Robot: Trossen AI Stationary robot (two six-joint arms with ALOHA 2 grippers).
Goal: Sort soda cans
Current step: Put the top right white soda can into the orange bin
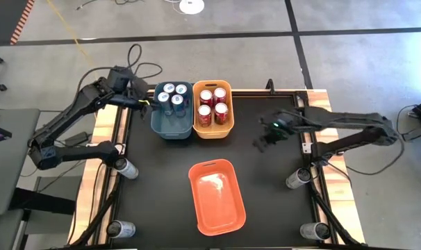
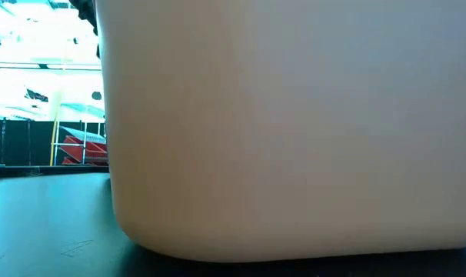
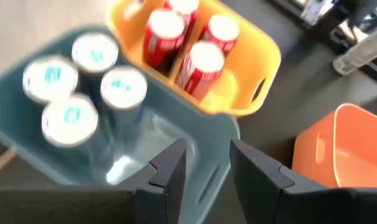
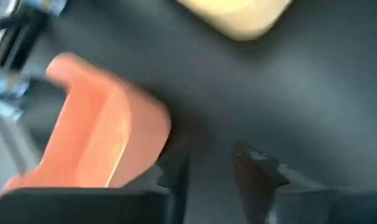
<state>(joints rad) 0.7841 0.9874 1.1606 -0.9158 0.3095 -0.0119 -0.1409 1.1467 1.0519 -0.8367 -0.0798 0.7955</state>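
Looking down on the counter, we see four blue soda cans standing upright in the blue bin and four red soda cans upright in the yellow bin just beside it. The orange bin lies nearer the front, apart from both. Four more grey cans stand upright at the counter's edges, two by the left rail and two by the right rail.

Our left hand hovers at the blue bin's outer edge, just beside the blue cans; its fingers stand a little apart with nothing between them.

Our right hand hangs over bare counter, to the right of the yellow bin and well apart from the red cans. Its fingers show a gap and grip nothing. From the low view, a pale bin wall fills nearly the whole view.
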